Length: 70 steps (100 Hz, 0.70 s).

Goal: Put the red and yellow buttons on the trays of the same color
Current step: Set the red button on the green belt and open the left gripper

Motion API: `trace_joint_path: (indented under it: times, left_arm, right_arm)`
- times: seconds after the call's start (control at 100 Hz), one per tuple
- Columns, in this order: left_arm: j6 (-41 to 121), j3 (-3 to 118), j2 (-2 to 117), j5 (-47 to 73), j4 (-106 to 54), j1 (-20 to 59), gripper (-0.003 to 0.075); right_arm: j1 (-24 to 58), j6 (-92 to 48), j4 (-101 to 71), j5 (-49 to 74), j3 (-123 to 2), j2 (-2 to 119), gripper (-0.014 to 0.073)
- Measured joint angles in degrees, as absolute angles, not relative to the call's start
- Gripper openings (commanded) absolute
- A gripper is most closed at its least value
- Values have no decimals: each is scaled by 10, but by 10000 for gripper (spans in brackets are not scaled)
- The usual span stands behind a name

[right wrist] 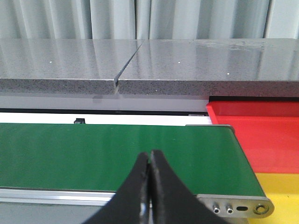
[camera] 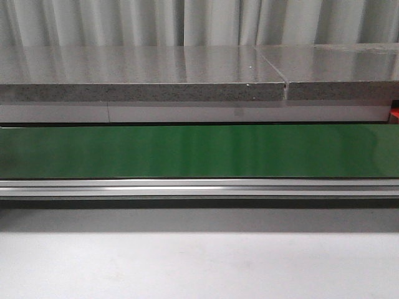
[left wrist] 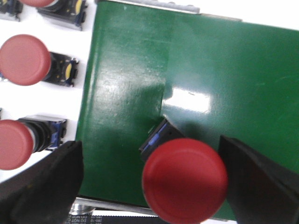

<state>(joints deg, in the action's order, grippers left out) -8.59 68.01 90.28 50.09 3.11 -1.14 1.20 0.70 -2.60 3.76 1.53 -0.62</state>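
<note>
Green belt [left wrist: 187, 70] fills most of the left wrist frame; a red button [left wrist: 185, 180], domed with dark base, sits between the released left claw [left wrist: 149, 186]; right claw [right wrist: 150, 186] clenched, empty.

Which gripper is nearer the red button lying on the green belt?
Left. The left gripper is open with its fingers on either side of the red button. The right gripper is shut, and its view shows no button.

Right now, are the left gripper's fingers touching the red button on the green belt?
Apart. In the left wrist view, green belt shows between the red button and the left finger of the open left gripper.
</note>
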Motion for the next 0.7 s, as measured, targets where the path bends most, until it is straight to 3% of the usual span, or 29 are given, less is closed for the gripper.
trace_joint_path:
  times: [0.52,0.7]
  left_arm:
    - [-53,758,886,502,-19,-11,576]
    - [-53,758,861,508,-19,-46,576]
  right_arm:
    - [12,7,-26,38,15,-6,-66]
    - [12,7,-26,38,15,-6,-66]
